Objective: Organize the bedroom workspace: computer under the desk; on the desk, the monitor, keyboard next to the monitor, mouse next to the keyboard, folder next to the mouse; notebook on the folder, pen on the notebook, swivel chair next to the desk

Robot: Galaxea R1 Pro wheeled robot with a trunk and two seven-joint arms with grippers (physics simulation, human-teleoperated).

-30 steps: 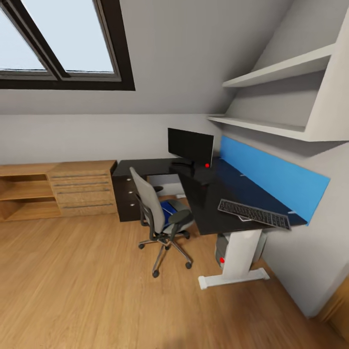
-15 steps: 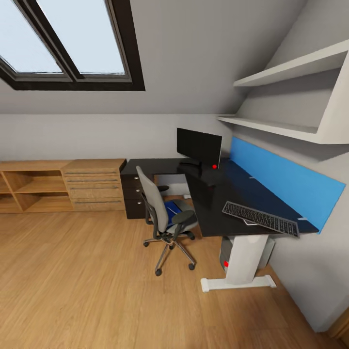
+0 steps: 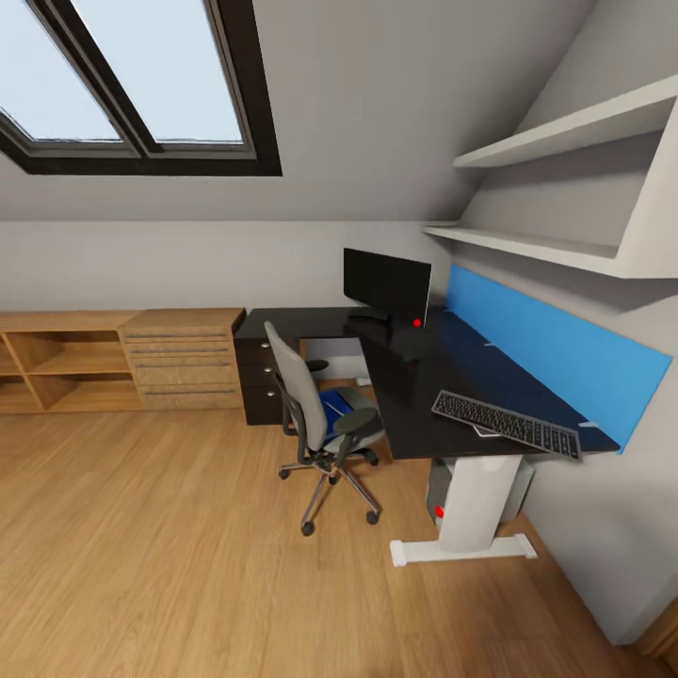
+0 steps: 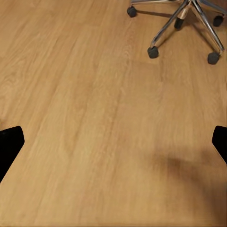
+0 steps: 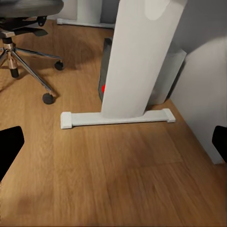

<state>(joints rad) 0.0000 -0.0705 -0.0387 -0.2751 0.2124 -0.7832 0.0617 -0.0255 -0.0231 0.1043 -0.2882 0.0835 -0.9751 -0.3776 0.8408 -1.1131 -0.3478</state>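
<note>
no text, label, brand, number or sign can be read anywhere here. the keyboard (image 3: 506, 425) keys are too small to make out any lettering, the monitor (image 3: 387, 281) screen is dark, and the computer (image 5: 108, 71) under the desk (image 3: 414, 377) carries no legible marking.

- Black L-shaped desk (image 3: 414, 377) on a white leg, carrying a black flat monitor (image 3: 386, 282) at the corner and a black keyboard (image 3: 506, 424) near the end.
- Wooden plank floor (image 3: 169, 556), bearing a grey swivel chair (image 3: 315, 414) beside the desk.
</note>
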